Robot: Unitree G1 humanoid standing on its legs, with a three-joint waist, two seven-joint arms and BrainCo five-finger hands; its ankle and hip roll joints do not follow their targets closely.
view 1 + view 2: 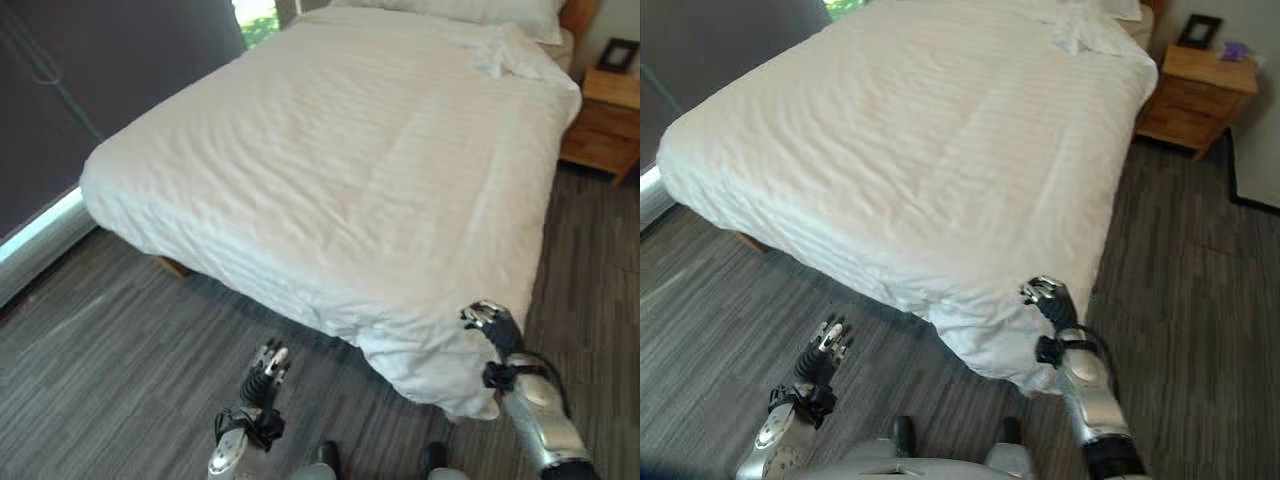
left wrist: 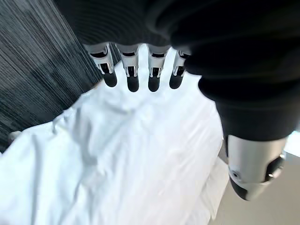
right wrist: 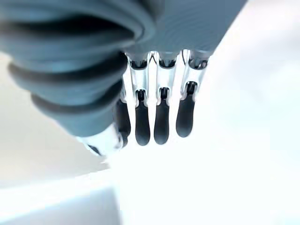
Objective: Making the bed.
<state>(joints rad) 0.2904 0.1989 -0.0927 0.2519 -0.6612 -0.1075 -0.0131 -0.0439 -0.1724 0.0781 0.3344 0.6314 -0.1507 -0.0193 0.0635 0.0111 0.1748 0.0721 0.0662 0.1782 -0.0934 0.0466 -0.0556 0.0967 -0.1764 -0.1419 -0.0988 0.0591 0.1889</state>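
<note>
Left eye view: the right hand (image 1: 492, 322) moves fast over the near corner of the bed (image 1: 340, 170), where the white duvet (image 1: 910, 150) bulges and hangs toward the floor (image 1: 120, 360). Its fingers (image 3: 159, 122) are closing in the right wrist view, holding nothing yet. The left hand (image 1: 825, 350) hovers over the floor short of the bed's foot edge, fingers (image 2: 133, 77) straight and relaxed. The duvet covers the bed up to the pillows (image 1: 470, 10), with a rumpled fold beside them. A wooden nightstand (image 1: 1195, 95) stands beside the bed's head.
</note>
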